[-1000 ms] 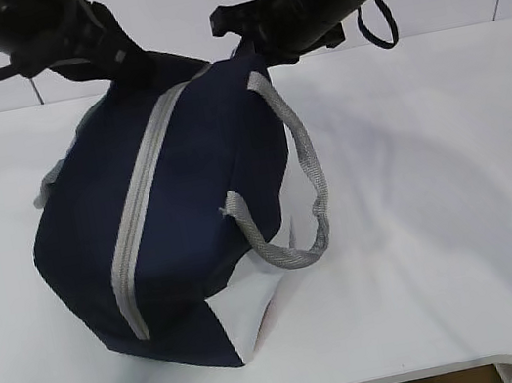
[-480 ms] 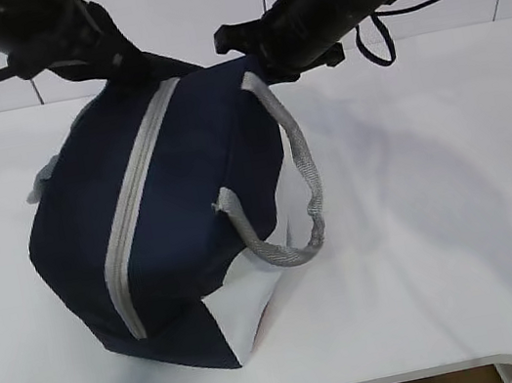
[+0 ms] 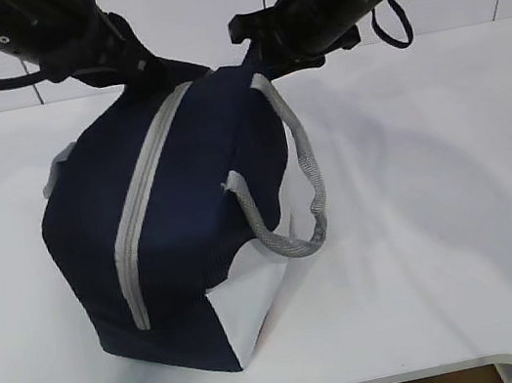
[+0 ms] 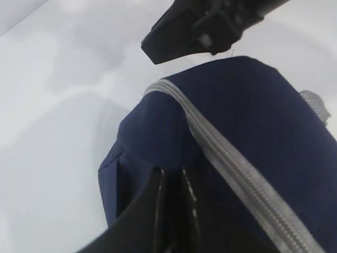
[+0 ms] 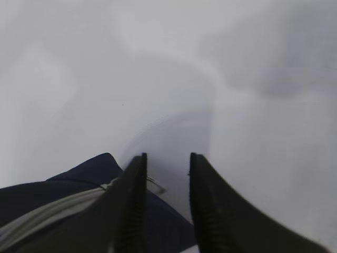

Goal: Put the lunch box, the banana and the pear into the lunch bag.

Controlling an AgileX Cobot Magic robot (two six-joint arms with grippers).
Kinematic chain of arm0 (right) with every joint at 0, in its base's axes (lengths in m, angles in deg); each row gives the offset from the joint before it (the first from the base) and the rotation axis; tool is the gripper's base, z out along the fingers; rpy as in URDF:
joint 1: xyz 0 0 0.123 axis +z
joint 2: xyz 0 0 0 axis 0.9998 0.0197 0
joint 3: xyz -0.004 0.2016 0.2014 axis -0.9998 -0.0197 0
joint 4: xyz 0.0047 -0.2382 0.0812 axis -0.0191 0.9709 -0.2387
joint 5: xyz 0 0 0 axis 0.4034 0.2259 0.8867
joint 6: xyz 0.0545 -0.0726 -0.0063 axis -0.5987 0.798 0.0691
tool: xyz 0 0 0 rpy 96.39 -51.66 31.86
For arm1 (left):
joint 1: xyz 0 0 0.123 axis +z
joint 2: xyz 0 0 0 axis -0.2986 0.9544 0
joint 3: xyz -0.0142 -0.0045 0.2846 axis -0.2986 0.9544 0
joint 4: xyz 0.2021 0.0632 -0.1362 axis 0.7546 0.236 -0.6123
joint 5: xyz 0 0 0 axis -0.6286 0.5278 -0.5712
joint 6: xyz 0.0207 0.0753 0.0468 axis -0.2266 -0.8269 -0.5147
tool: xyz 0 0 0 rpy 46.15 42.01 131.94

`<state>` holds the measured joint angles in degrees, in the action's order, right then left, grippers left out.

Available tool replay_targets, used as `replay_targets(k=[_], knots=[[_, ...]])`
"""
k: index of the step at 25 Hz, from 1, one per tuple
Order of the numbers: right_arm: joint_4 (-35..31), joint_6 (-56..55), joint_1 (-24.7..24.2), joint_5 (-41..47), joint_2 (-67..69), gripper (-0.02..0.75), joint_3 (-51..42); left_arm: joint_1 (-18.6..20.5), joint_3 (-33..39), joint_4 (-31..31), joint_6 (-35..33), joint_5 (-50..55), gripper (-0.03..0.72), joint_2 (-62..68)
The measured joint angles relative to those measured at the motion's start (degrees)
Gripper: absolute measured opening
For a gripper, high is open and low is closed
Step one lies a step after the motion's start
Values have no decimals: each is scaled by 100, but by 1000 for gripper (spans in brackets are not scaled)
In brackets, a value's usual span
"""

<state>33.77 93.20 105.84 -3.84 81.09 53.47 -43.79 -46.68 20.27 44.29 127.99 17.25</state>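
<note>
The navy lunch bag (image 3: 197,192) stands on the white table with its grey zipper (image 3: 145,206) closed along the top. My left gripper (image 4: 172,174) is shut on a fold of the bag's fabric at its far end; in the exterior view it (image 3: 143,69) sits at the bag's far top left. My right gripper (image 5: 167,158) is open, just above the bag's far corner (image 5: 84,179), with the bag's fabric still between its fingers; it also shows in the exterior view (image 3: 254,41) and the left wrist view (image 4: 174,39). The lunch box, the banana and the pear are out of view.
A grey webbing handle (image 3: 301,193) hangs down the bag's right side over its white corner panel (image 3: 256,305). The white table (image 3: 439,219) reaches to the front edge; a pale wall stands behind.
The bag's left side has shifted right a little with my left gripper. My right gripper has opened at the bag's far end.
</note>
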Motion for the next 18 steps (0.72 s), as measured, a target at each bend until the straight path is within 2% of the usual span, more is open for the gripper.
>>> replay_targets(k=[4,8,10,14,18], knots=[[0,0,0,12,-155,397,0,0,0,-244,-8,-298,93,110],[87,257,-4,164,-452,420,0,0,0,-404,-14,-573,289,120],[190,463,-4,359,-665,422,24,0,0,-443,-14,-598,361,120],[646,589,-4,951,-1043,425,159,12,-10,-443,-14,-562,404,-10],[992,613,-4,1813,-1311,425,183,184,-267,-389,328,91,410,-200]])
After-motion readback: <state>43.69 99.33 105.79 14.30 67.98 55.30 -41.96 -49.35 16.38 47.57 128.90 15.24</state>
